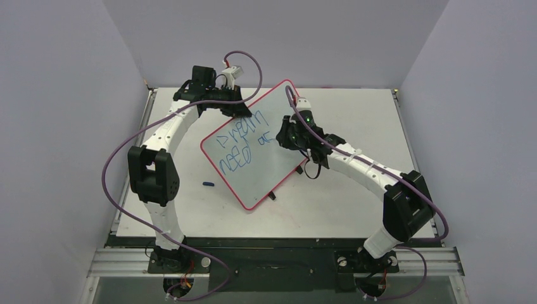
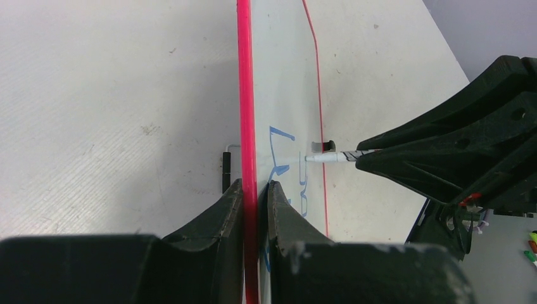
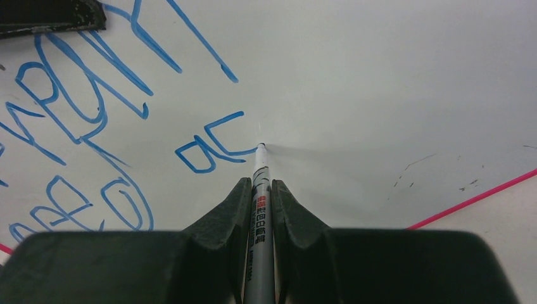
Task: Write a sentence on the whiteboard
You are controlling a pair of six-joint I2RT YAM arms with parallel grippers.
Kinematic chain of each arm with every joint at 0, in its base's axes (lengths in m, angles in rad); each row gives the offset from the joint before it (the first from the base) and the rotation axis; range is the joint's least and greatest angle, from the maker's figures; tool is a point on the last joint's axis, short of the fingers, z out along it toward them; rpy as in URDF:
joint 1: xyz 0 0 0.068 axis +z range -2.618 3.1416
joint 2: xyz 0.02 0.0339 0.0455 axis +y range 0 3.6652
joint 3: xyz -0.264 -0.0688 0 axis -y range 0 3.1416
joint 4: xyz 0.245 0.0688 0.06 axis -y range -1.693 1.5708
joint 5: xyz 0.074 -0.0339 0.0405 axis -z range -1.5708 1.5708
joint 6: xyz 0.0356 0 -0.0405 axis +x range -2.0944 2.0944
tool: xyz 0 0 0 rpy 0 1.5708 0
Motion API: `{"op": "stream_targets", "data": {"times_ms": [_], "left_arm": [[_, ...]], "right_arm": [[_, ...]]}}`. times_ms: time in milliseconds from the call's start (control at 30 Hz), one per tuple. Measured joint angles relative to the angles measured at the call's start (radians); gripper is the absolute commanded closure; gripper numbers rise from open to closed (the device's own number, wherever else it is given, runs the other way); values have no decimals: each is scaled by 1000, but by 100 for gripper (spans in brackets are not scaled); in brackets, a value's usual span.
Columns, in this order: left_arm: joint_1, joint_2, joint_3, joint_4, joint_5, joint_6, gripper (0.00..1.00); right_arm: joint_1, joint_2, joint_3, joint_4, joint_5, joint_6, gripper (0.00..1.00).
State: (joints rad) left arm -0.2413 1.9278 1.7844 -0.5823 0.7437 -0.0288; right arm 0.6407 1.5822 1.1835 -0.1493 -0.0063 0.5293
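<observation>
L jaws clamped on whiteboard (image 1: 275, 111) rim, holding it tilted on the bench (image 1: 354, 202). R jaws gripping marker (image 3: 260, 190), tip on board right beside blue sentence (image 1: 235, 144).

right wrist: sentence (image 3: 95, 120) runs off the left and top edges; marker (image 3: 260, 168) barrel visible between right gripper (image 3: 260, 185) fingers | left wrist: whiteboard (image 2: 282, 76) seen edge-on, most writing unseen | top: words too wobbly to read surely; small blue object (image 1: 209, 184) toward left edge of table (image 1: 354, 209), too small to identify; marker hidden under gripper
</observation>
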Motion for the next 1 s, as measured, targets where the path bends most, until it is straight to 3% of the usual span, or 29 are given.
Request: {"op": "stream_targets", "data": {"times_ms": [533, 1000], "left_arm": [[-9, -13, 0, 0, 13, 11, 100], [-9, -13, 0, 0, 20, 16, 100]], "right_arm": [[-7, -93, 12, -13, 10, -19, 100], [-32, -16, 21, 8, 9, -8, 100]]}}
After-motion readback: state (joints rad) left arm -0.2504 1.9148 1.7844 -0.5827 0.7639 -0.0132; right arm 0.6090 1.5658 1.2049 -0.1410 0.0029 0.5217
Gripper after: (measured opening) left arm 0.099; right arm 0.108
